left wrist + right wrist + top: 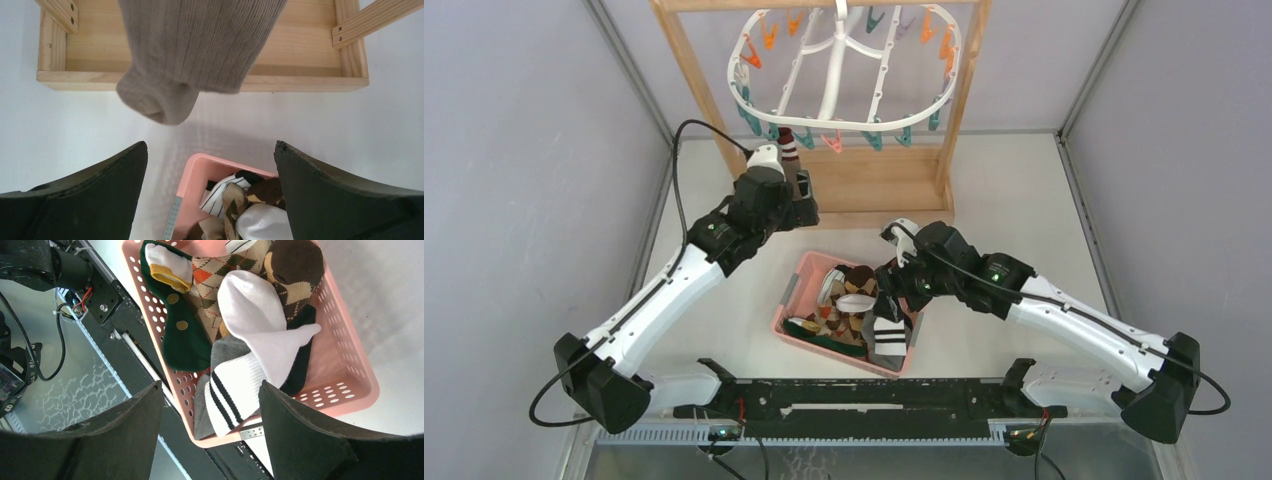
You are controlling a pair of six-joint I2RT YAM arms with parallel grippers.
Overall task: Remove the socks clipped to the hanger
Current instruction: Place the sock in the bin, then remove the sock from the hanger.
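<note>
So the left gripper (210, 150) has its jaws spread wide with nothing in them. The beige ribbed sock (195, 50) dangles just ahead of and above the fingertips, toe end down and not touching either finger. Its top runs out of the wrist shot, so I can't see the clip from there. From overhead, the white hanger (844, 70) on the wooden frame (874, 180) sits right past those jaws, with the rest of its clips looking bare. The right gripper (210, 387) is also released, jaws apart and gripping nothing, hovering over the pink basket (350, 375). Straight below the gap between its fingers, the white black-striped sock (235, 390) lies inside the basket. Further out past the fingertips sit a plain white sock (255, 315), a dark green dotted sock (182, 335) and a brown argyle sock (215, 275), all piled in the basket.
</note>
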